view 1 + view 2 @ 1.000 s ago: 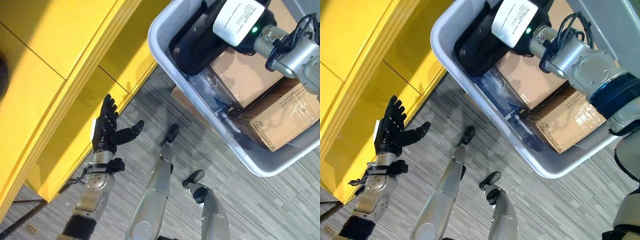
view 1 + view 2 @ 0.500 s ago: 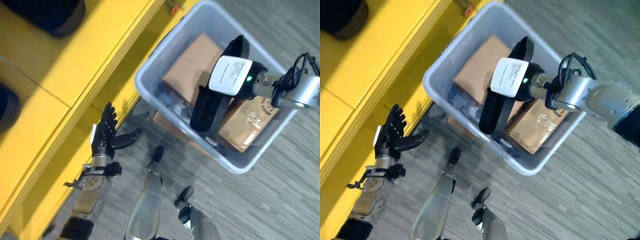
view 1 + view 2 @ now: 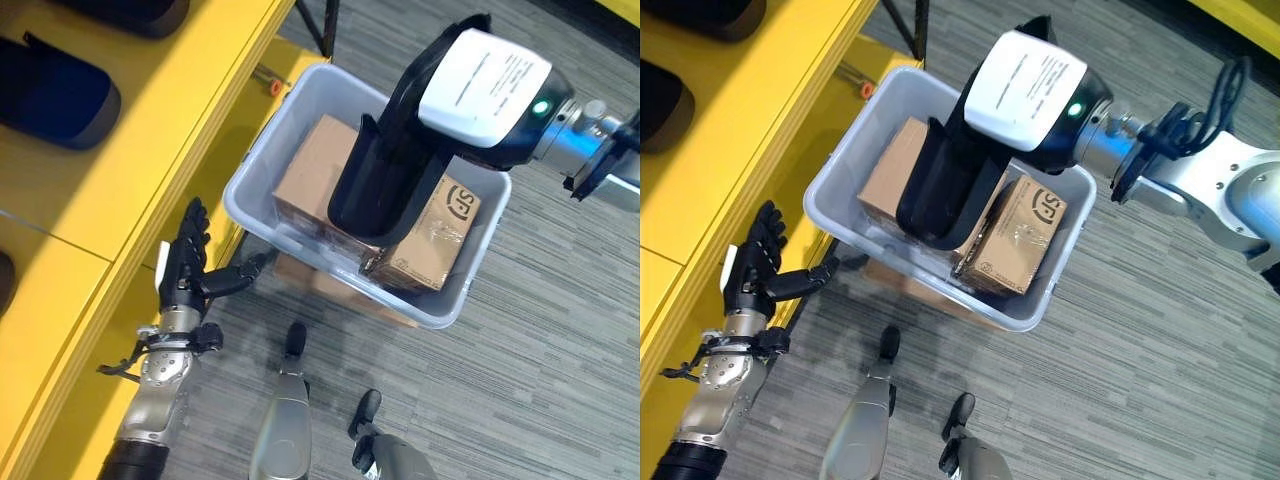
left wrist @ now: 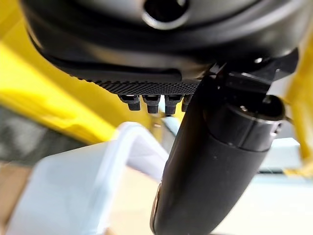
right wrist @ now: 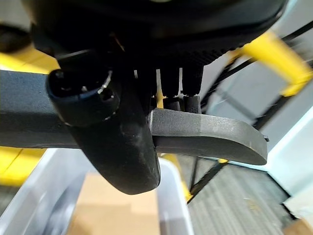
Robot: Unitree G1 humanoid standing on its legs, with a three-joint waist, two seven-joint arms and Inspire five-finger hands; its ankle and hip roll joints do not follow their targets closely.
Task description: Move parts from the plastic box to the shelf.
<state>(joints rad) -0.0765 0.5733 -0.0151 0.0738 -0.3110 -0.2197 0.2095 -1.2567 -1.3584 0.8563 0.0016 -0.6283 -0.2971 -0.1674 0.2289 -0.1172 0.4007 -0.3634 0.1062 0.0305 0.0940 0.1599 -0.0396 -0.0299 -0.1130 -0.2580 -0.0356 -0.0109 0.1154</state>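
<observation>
With the yellow shelf [image 3: 130, 140] at my ten o'clock and the grey box [image 3: 262, 165] at twelve, my right robot hand [image 3: 1032, 92] clasps the black part [image 3: 940, 185] above it, so I should swing it clear of my left robot hand [image 3: 182, 272], fingers spread.

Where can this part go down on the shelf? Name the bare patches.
The yellow shelf top is bare between the dark parts and its front edge, above the left hand. The box is crowded with cartons. The right hand holds the black part.
</observation>
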